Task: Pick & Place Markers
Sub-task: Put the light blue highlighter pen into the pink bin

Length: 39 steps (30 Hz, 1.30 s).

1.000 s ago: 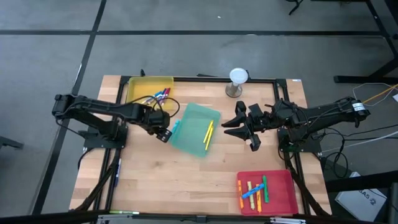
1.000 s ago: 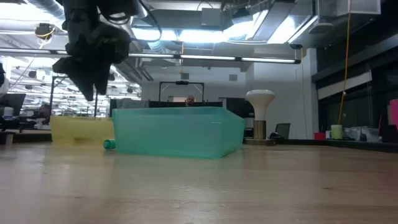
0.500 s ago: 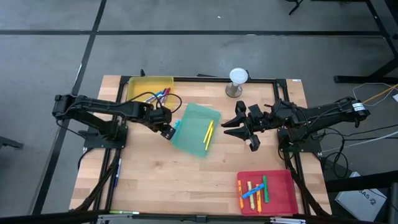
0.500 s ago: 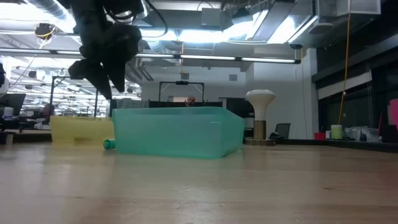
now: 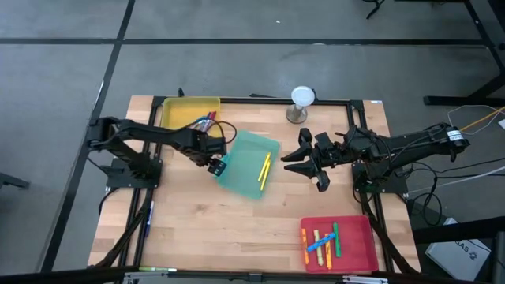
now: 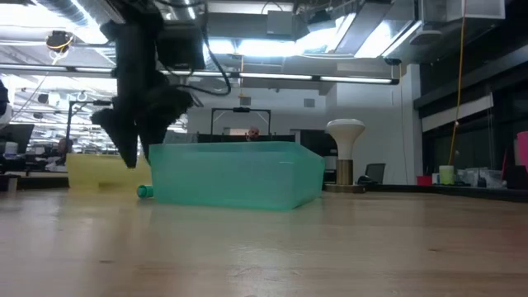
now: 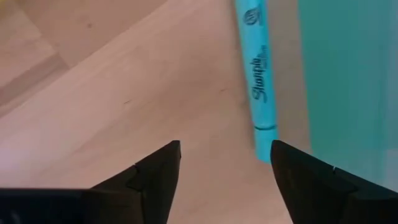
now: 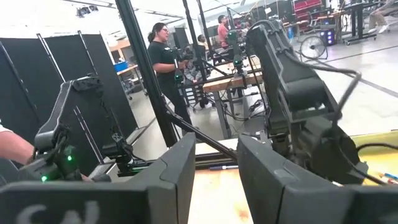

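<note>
A teal marker [image 7: 260,81] lies flat on the table against the left side of the teal tray [image 5: 248,164]; its end [image 6: 144,191] shows in the low view. My left gripper [image 5: 218,166] hangs just above it, pointing down and open [image 7: 224,165], touching nothing. The marker lies ahead of its fingers, nearer one fingertip. Two yellow markers lie in the teal tray. My right gripper [image 5: 290,161] waits high over the table's right half, pointing level, open [image 8: 216,168] and empty.
A yellow tray [image 5: 189,113] at the far left holds red and blue markers [image 5: 203,120]. A red tray [image 5: 339,243] at the near right holds several markers [image 5: 322,241]. A white-topped stand [image 5: 302,102] sits at the far edge. Bare wood lies at the near left.
My left gripper has come down and moved a little toward the table's right edge, ending close over the teal marker beside the teal tray. The marker and the trays have stayed where they were.
</note>
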Available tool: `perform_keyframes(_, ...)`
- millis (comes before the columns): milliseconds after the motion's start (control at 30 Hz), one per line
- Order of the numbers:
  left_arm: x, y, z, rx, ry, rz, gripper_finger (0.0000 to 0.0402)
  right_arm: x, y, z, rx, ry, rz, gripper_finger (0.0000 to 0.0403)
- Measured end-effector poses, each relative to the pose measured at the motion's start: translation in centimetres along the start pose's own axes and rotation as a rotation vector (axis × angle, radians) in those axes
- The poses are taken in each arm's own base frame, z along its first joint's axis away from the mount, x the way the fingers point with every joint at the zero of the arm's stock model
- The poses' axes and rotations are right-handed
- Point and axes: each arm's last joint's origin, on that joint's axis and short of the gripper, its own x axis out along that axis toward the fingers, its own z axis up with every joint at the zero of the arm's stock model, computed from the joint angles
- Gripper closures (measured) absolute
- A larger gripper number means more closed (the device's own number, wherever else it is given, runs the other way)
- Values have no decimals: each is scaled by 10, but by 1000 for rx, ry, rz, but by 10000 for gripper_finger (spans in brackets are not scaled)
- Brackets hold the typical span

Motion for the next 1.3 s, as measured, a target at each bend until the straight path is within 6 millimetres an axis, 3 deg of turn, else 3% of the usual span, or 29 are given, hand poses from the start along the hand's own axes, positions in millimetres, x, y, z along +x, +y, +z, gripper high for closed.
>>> perform_keyframes(233, 10, -8, 6, 9, -27, -39, 155, 0, -1, 0, 14, -5, -20, 286)
perform_keyframes(1300, 20, -12, 10, 1, -25, -54, 157, 0, 0, 3, 21, -40, -18, 286)
